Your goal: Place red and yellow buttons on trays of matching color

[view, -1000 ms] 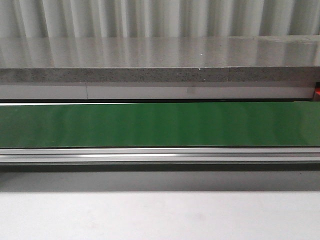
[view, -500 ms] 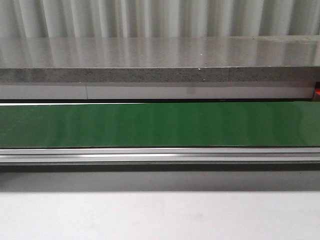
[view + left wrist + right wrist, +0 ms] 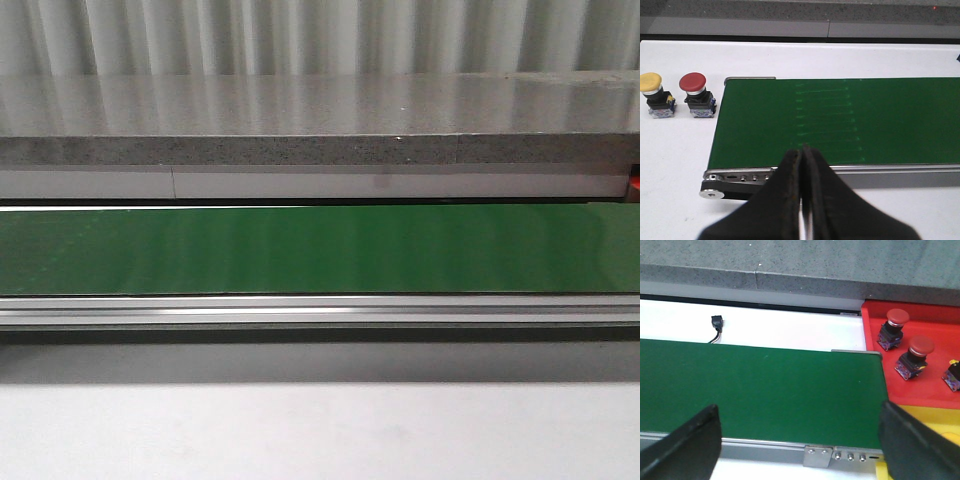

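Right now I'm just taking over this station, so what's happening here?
Nothing is being held. The left gripper hangs shut over the near edge of the green conveyor belt, with a yellow button and a red button waiting on the white table beside the belt's end. The right gripper is open over the other end, where two red buttons already sit on the red tray.

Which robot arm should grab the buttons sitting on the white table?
Probably the left arm. Its tool, now shut, looks out at the yellow button and red button beside the belt's end. The right tool, open, sees only buttons already in the red tray.
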{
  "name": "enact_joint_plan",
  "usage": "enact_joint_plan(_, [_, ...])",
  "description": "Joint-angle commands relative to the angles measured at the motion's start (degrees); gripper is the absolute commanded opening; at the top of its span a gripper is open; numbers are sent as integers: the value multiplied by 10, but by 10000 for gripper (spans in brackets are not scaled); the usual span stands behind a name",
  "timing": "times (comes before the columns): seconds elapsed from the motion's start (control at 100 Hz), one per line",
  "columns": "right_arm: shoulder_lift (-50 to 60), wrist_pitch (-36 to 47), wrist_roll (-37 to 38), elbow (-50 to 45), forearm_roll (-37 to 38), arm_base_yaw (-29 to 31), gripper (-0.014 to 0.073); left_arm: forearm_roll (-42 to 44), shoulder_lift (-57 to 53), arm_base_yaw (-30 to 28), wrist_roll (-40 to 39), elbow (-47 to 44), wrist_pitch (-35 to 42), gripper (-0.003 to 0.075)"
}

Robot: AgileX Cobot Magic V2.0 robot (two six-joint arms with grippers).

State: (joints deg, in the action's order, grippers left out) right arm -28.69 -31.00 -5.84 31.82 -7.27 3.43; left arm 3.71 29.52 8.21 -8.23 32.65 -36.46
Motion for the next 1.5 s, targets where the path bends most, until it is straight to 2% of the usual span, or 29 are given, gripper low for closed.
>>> enact_joint_plan(0.0, [20, 31, -4, 4, -1, -2, 477, -1, 2, 4, 0, 15, 42, -20])
enact_joint_plan(0.18, [36, 10, -4, 0, -1, -2, 77, -1, 2, 4, 0, 15, 42, -20])
enact_joint_plan(0.28, [36, 7, -4, 0, -1, -2, -74, -1, 2, 4, 0, 15, 42, -20])
enact_joint_plan(0.92, [36, 6, -4, 0, -1, -2, -67, -1, 2, 4, 0, 15, 49, -6])
enact_joint_plan(0.97, [36, 6, -4, 0, -1, -2, -67, -1, 2, 4, 0, 15, 49, 29])
enact_joint_plan(1.04, [36, 6, -4, 0, -1, -2, -67, -1, 2, 4, 0, 15, 45, 123])
enact_joint_plan(1.11, [36, 6, -4, 0, -1, -2, -67, -1, 2, 4, 0, 15, 40, 268])
enact_joint_plan(1.21, [36, 6, -4, 0, -1, -2, -67, -1, 2, 4, 0, 15, 38, 538])
enact_joint_plan(1.28, [36, 6, -4, 0, -1, -2, -67, -1, 2, 4, 0, 15, 38, 658])
enact_joint_plan(1.34, [36, 6, -4, 0, -1, -2, -67, -1, 2, 4, 0, 15, 37, 695])
enact_joint_plan(1.49, [36, 6, -4, 0, -1, -2, -67, -3, 2, 2, -14, 15, 36, 659])
